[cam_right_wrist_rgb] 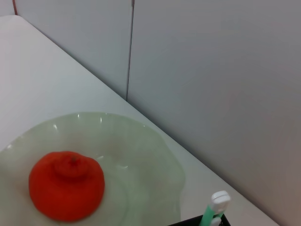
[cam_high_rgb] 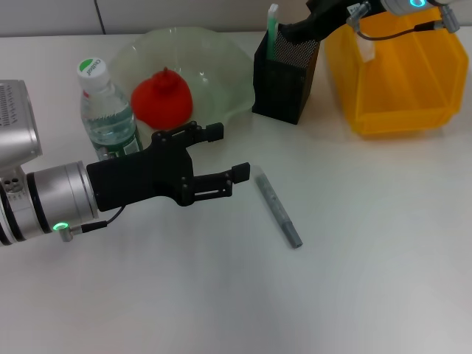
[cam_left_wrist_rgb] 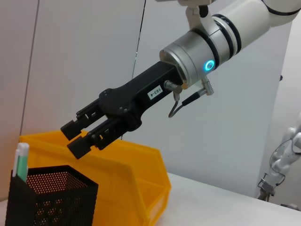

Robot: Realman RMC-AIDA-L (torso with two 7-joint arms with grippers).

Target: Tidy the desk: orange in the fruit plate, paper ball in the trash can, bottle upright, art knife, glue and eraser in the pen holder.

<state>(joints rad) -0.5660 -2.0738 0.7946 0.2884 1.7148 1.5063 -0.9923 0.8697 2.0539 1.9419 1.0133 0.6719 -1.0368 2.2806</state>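
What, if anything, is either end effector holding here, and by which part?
Nothing. The left end effector is open above the desk near the grey stick; the right end effector is open and empty above the pen holder.

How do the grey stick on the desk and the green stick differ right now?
The grey stick lies flat on the bare desk; the green stick stands upright in the pen holder. The grey one shows its full length; the green one shows only its top. Both are slim sticks.

Left pincer point(cam_high_rgb: 225, 155) spread, low, right pincer point(cam_left_wrist_rgb: 81, 135) parted, raised
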